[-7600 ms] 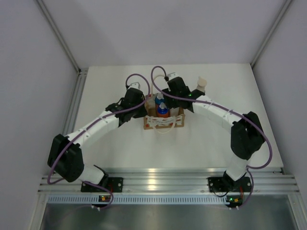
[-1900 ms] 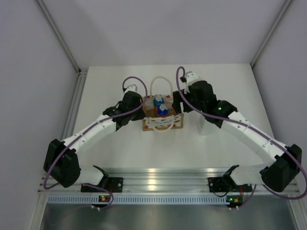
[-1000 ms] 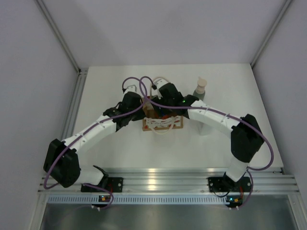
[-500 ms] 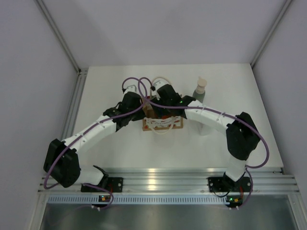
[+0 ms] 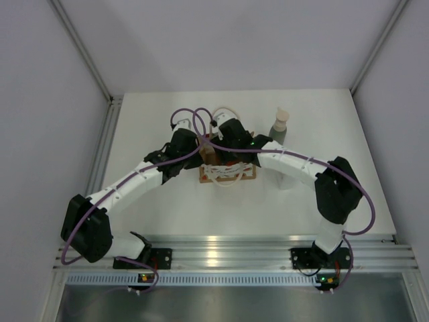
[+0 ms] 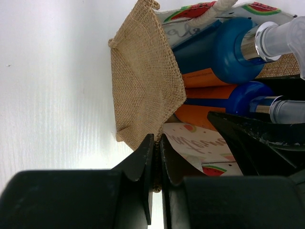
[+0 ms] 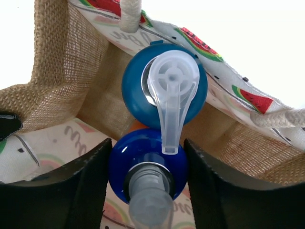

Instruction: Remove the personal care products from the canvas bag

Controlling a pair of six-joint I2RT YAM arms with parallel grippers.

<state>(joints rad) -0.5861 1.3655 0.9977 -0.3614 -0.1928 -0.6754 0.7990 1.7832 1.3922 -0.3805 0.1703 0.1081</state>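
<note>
1. White bench (image 5: 167,201) is carrying the canvas bag (image 5: 228,173) centrally, pump bottle (image 5: 279,126) standing at its 2 o'clock.
2. Left fingers (image 6: 142,162) are pinching closed on the bag's burlap wall, steadying it.
3. Right fingers (image 7: 90,186), open, are straddling a clear-capped bottle (image 7: 124,162) inside; closing squarely, then lifting straight, looks wise.
</note>
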